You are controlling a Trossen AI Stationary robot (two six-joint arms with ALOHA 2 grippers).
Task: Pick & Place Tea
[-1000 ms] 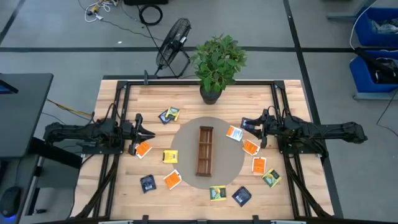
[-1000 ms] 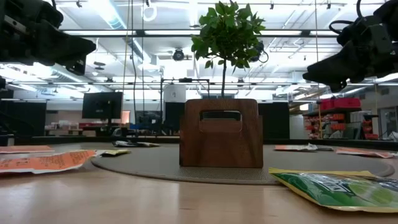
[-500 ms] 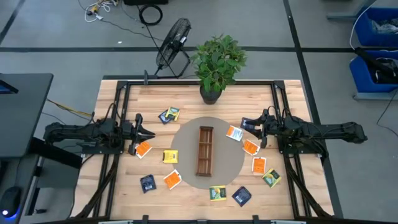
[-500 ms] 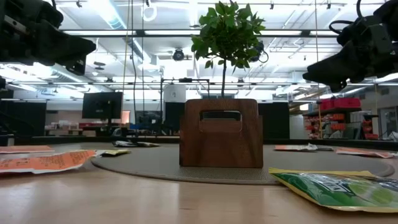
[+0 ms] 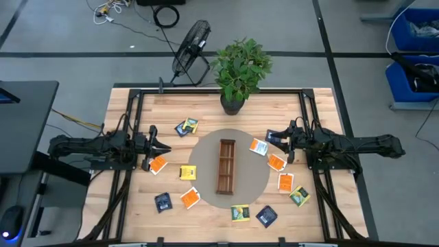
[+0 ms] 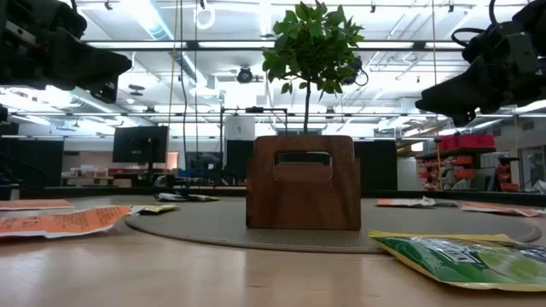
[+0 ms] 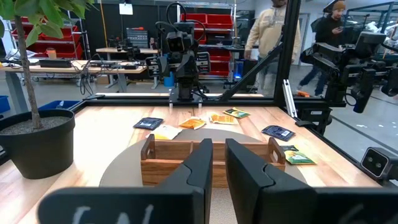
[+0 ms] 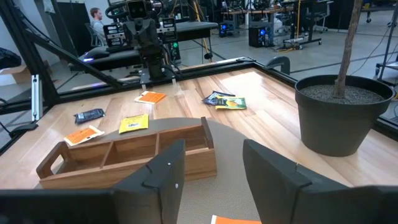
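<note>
Two matte black, angular jointed arms, the left arm (image 5: 89,147) and the right arm (image 5: 350,146), each carry dark cabling along their segments. Behind each pincer sits a blocky wrist housing; the fingers (image 8: 158,180) are angular, faceted black plastic wedges with crisp edges and narrow tips.

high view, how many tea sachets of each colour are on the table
orange sachets: 5
navy sachets: 4
green-yellow sachets: 3
yellow sachets: 1
total: 13
</note>
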